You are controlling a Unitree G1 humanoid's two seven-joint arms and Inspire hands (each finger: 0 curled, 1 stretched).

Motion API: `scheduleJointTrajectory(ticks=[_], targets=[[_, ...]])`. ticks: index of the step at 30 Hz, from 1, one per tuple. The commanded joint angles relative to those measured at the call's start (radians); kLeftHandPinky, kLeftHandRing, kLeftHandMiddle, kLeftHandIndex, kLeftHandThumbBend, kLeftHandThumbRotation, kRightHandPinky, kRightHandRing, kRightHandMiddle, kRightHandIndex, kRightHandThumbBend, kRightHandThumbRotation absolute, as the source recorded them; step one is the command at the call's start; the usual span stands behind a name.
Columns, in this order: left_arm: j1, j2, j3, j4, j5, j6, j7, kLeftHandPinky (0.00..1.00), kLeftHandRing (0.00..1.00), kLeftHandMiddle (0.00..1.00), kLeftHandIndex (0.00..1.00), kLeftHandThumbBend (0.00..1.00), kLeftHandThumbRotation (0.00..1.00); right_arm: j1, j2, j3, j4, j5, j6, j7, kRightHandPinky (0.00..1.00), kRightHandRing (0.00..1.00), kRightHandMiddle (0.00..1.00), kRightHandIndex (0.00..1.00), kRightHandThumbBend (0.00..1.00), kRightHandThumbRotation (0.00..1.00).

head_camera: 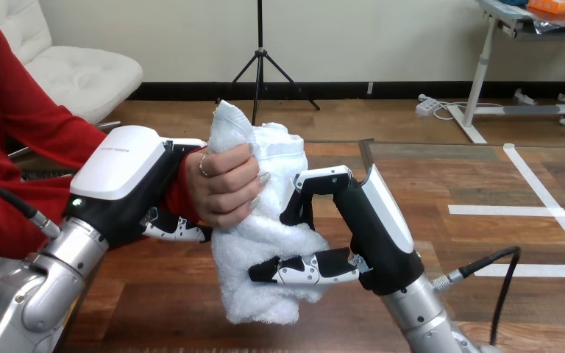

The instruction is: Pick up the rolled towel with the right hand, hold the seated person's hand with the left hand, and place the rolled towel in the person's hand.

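**Sharing one towel between two grips**

Note one white rolled terry towel [265, 235], long axis near upright, top leaning toward the view's left. The person's hand [224, 184] clasps its upper half. Your right hand [371, 228] is closed round the lower half from the view's right, just beside that clasp. Your left hand [129, 184] curls under the person's wrist [189, 176]. Count: one towel, one person's hand, two robot hands. Judged next: release on the right.
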Motion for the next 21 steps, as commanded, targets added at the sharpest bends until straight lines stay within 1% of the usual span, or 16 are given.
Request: scheduleJointTrajectory(ticks=[1,6,8,9,10,11,19,21], targets=[[-0.022,0.012,0.032,-0.068,-0.02,-0.004,-0.011,0.54,0.59,0.65,0.72,0.96,0.12,-0.075,0.035,-0.021,-0.009,0.031,0.011,0.063,0.44,0.49,0.55,0.6,0.86,0.19],[0.002,0.017,0.042,-0.098,-0.027,0.003,-0.026,0.58,0.64,0.7,0.78,0.98,0.16,-0.056,0.031,-0.042,-0.017,0.047,0.041,0.105,0.46,0.53,0.59,0.64,0.87,0.25],[0.009,0.017,0.046,-0.108,-0.027,0.005,-0.03,0.64,0.68,0.74,0.82,0.99,0.18,-0.048,0.03,-0.049,-0.022,0.056,0.049,0.12,0.47,0.56,0.62,0.67,0.87,0.27],[0.017,0.018,0.049,-0.119,-0.025,0.011,-0.033,0.64,0.68,0.74,0.82,0.99,0.18,-0.043,0.029,-0.052,-0.021,0.062,0.052,0.128,0.47,0.56,0.62,0.67,0.87,0.27],[0.023,0.017,0.052,-0.126,-0.024,0.015,-0.035,0.68,0.72,0.76,0.84,1.0,0.2,-0.04,0.028,-0.055,-0.021,0.066,0.053,0.135,0.48,0.58,0.64,0.69,0.88,0.28],[0.027,0.017,0.054,-0.132,-0.023,0.019,-0.037,0.7,0.73,0.77,0.85,1.0,0.21,-0.038,0.028,-0.058,-0.021,0.07,0.054,0.141,0.49,0.58,0.64,0.69,0.88,0.28],[0.07,0.006,0.072,-0.179,-0.032,0.039,-0.056,0.83,0.83,0.86,0.93,1.0,0.27,-0.018,0.025,-0.085,-0.017,0.096,0.059,0.182,0.54,0.64,0.69,0.74,0.88,0.31],[0.08,0.004,0.075,-0.191,-0.036,0.046,-0.06,0.85,0.84,0.87,0.94,1.0,0.28,-0.013,0.024,-0.09,-0.015,0.105,0.06,0.192,0.55,0.64,0.7,0.74,0.88,0.31]])
